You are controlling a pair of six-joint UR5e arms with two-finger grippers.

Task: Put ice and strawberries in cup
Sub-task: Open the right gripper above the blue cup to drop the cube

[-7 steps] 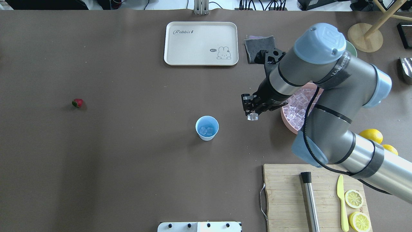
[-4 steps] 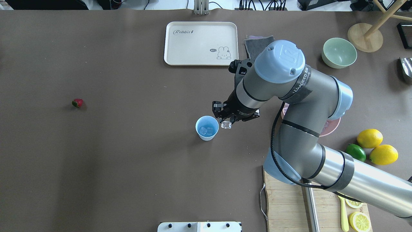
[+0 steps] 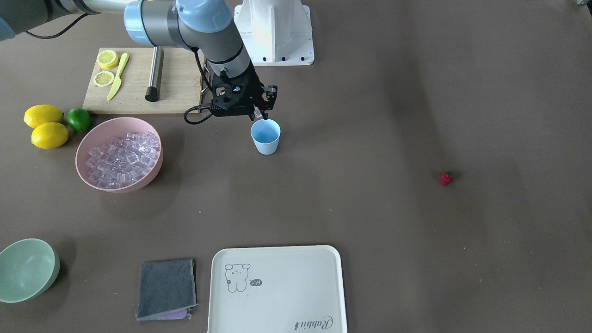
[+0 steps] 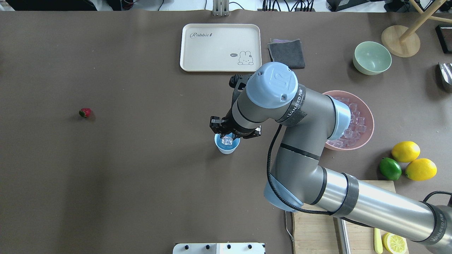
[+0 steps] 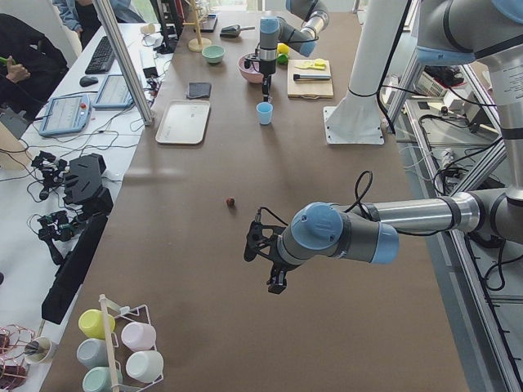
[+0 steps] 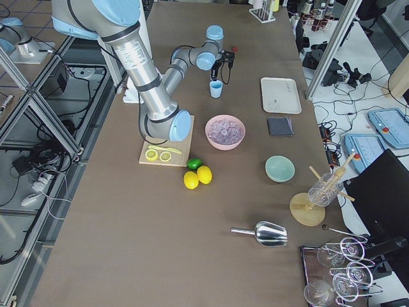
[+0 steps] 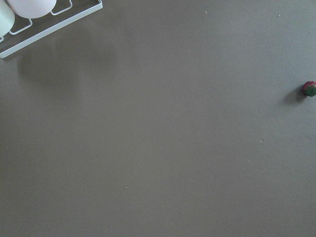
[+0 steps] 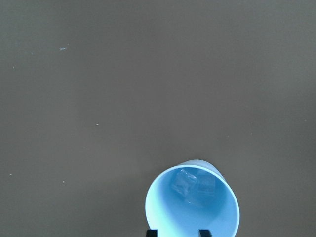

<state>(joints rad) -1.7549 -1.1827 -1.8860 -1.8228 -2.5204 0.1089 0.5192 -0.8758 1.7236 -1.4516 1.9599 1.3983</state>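
Note:
The pale blue cup (image 4: pixel 227 148) stands mid-table and also shows in the front view (image 3: pixel 265 137). The right wrist view shows two ice cubes (image 8: pixel 195 184) in its bottom. My right gripper (image 4: pixel 227 137) is directly over the cup, shut on one clear ice cube (image 4: pixel 227 140) at the cup's mouth. The pink bowl (image 4: pixel 368 121) to its right is full of ice (image 3: pixel 121 158). The strawberry (image 4: pixel 84 112) lies alone far to the left, and shows in the left wrist view (image 7: pixel 309 89). My left gripper (image 5: pixel 273 280) hovers off the near table edge; it is open.
A cream tray (image 4: pixel 220 47) and a grey cloth (image 4: pixel 286 53) lie at the far side. A pale green bowl (image 4: pixel 372 57) sits at the far right. Lemons and a lime (image 4: pixel 390 168) lie near the cutting board (image 4: pixel 314 229). A cup rack (image 5: pixel 122 351) stands at the left end.
My right arm has swung left from beside the pink bowl, carrying the ice cube, and now holds it over the cup. The strawberry and cup have not moved.

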